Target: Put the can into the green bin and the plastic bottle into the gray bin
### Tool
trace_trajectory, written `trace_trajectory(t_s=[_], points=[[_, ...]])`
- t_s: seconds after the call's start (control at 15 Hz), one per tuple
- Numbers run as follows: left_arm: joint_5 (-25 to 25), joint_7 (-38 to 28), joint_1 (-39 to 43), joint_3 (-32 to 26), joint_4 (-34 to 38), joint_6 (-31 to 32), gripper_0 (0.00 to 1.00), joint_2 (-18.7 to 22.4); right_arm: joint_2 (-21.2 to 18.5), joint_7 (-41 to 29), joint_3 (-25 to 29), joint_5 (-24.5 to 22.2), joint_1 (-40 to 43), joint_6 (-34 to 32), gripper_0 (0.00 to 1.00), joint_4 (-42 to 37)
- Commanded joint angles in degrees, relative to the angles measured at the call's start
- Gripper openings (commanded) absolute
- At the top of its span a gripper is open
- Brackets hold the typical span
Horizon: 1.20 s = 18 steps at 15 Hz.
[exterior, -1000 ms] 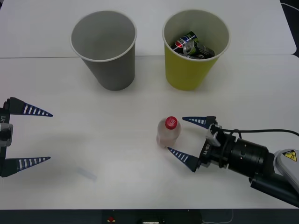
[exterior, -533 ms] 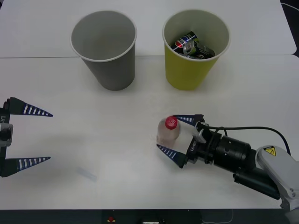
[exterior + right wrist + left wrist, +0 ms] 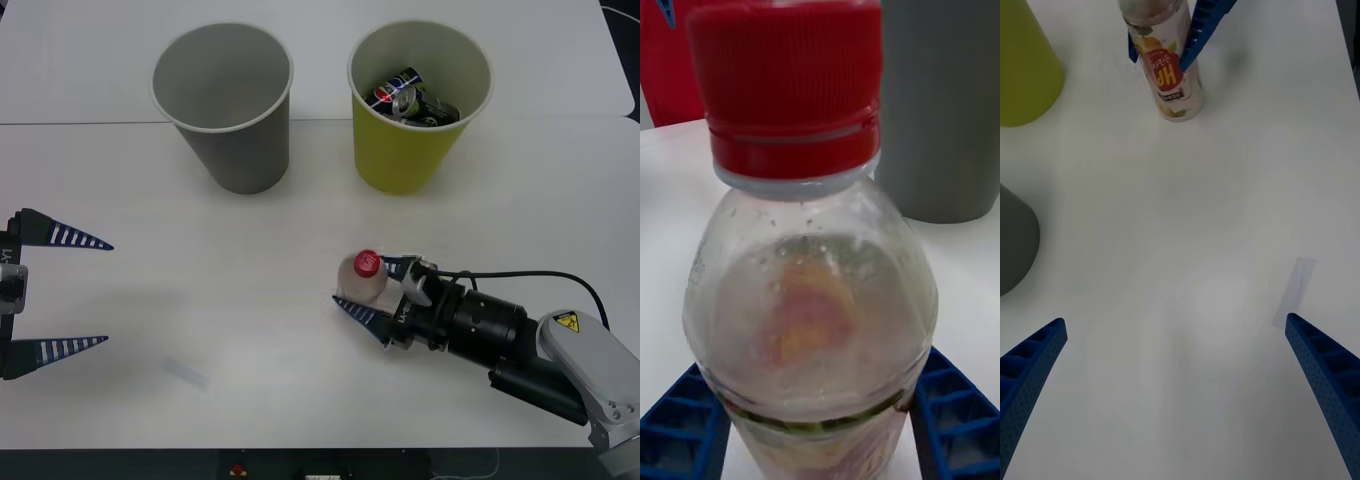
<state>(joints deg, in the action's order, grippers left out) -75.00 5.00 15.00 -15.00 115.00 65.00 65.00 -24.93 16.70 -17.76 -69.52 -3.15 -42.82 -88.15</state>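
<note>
The plastic bottle (image 3: 362, 282) stands upright on the white desk (image 3: 250, 300), a little toward four o'clock of the desk's middle, red cap up. The right claw (image 3: 372, 288) reaches in low from the four o'clock corner, and its blue ribbed fingers (image 3: 951, 416) sit on either side of the bottle's body, narrowed right against it; from the left arm's camera they flank the labelled part of the bottle (image 3: 1169, 64), touching or nearly so. I cannot tell whether they are actually squeezing it. The left claw (image 3: 60, 292) hovers off at the nine o'clock edge, spread wide with nothing between its fingers (image 3: 1030, 371). At the far side, around eleven o'clock, stands the gray bin (image 3: 225, 105), and beside it at about one o'clock the green bin (image 3: 418, 105), the two apart from each other and well apart from the bottle. Crushed cans (image 3: 412, 98) lie inside the green bin.
</note>
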Motion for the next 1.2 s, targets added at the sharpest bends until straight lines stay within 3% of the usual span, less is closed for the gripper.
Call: trace_trajectory(t_s=[0.07,0.53,1.0,1.2], points=[[0.00,0.00,0.00,0.00,0.00,0.00,1.00,0.00,0.06,-0.09,0.00,0.00,0.08,-0.07,0.00,-0.01],[0.00,0.00,0.00,0.00,0.00,0.00,1.00,0.00,-2.05,-2.28,0.00,0.35,-0.54,-0.86,0.00,-1.94],[0.00,0.00,0.00,0.00,0.00,0.00,1.00,0.00,-11.81,-23.91,0.09,-0.27,1.39,-0.86,0.00,-15.48],[0.00,0.00,0.00,0.00,0.00,0.00,1.00,0.00,-15.50,-36.30,3.17,-6.24,2.54,-0.95,0.00,-22.68]])
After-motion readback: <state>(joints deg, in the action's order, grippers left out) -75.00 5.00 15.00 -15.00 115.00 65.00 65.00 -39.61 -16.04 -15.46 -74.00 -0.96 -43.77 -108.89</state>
